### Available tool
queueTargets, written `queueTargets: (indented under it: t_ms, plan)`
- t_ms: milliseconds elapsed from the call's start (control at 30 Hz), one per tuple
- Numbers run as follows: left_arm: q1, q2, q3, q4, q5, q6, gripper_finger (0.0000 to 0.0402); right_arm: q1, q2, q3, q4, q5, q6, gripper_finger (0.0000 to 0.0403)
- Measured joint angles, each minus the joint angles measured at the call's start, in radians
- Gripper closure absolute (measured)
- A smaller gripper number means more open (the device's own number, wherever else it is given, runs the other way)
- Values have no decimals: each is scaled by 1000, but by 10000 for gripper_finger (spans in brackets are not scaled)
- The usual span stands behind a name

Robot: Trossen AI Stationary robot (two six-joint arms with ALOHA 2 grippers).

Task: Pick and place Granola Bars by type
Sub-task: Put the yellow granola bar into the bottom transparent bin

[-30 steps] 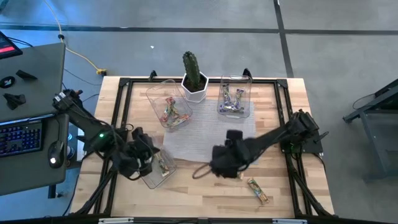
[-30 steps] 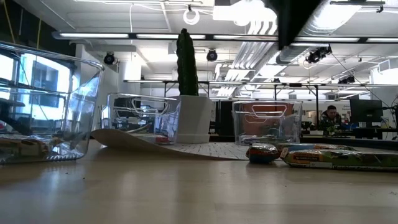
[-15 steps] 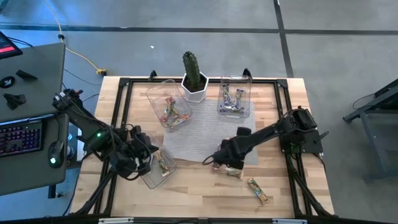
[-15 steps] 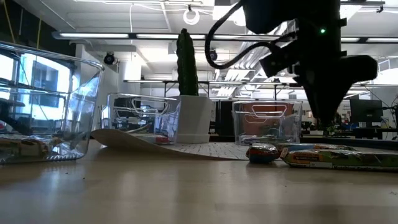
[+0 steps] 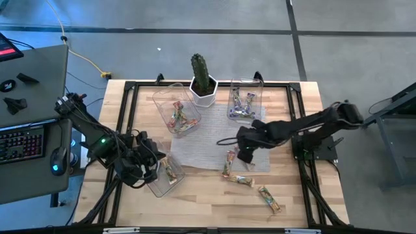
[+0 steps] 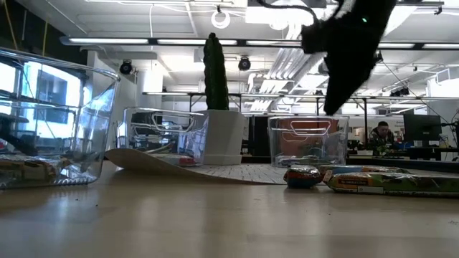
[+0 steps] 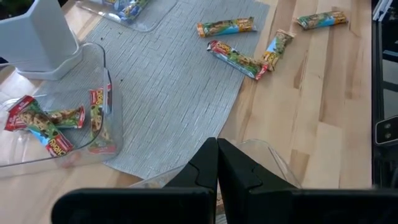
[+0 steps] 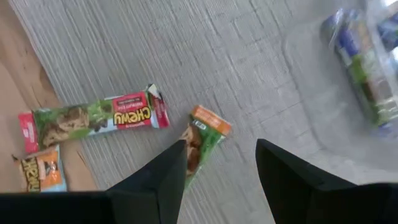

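Shiny wrapped bars lay loose at the front edge of the grey mat and on the bare wood beside it, while the right gripper hovered over the mat with its fingers spread and nothing between them. To take one cleanly it would probably have to drop straight down astride a single bar, such as the orange-ended bar just ahead of its fingers, and close across the narrow width without catching a neighbour. The left gripper waited over the near tub with fingers pressed together, and which kind of bar lay in that tub was hard to make out.
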Motion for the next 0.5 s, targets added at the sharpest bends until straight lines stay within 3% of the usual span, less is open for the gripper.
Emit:
queueTargets:
  t_ms: [167, 500]
  plan:
    - [0, 0, 0, 0, -7, 0, 401, 0, -59, -153, 130, -19, 24, 226]
    - [0, 0, 0, 1, -28, -31, 401, 0, -62, -251, 261, -74, -22, 226]
